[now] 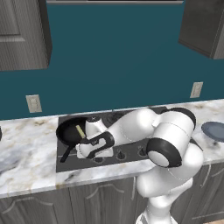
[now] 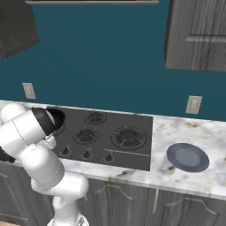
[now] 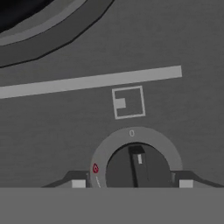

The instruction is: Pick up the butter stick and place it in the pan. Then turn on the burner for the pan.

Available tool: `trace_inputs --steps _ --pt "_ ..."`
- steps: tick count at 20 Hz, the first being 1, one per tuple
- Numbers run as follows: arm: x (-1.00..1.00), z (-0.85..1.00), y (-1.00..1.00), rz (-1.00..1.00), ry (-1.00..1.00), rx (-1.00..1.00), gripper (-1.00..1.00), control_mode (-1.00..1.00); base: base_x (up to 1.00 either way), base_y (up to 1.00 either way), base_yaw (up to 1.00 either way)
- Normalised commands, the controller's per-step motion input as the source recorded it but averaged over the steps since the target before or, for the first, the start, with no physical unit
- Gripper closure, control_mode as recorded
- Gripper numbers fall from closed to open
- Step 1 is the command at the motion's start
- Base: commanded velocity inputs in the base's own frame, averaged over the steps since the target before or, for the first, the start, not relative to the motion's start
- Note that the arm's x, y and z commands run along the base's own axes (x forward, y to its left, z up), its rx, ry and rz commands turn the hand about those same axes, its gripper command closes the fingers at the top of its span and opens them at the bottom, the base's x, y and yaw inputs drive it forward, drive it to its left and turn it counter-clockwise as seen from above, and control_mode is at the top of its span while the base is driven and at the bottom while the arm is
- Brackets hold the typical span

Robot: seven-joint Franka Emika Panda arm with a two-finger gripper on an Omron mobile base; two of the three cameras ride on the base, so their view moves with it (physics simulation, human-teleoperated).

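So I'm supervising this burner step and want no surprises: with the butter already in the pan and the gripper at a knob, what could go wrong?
1. The gripper straddles one stove knob with both fingertips still clear of it; closing off-centre could make them slip rather than turn it.
2. Several knobs sit in a row, so this one may not feed the burner under the pan.
3. The arm works just beside the pan's handle; a nudge could shift the pan and the butter stick.
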Motion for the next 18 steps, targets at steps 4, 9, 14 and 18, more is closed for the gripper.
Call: trace_inputs --steps 4,9,14,18 --pt "-0.11 -0.32 -0.01 0.08 0.0 0.0 1.0 -1.0 0.0 0.0 0.0" --pt "-0.16 -0.3 -0.02 0.14 0.0 0.0 1.0 -1.0 0.0 0.0 0.0" --pt "-0.31 -0.34 -0.17 0.16 0.0 0.0 1.0 -1.0 0.0 0.0 0.0" --pt "-0.32 -0.28 -0.36 0.17 0.0 0.02 1.0 -1.0 0.0 0.0 0.0"
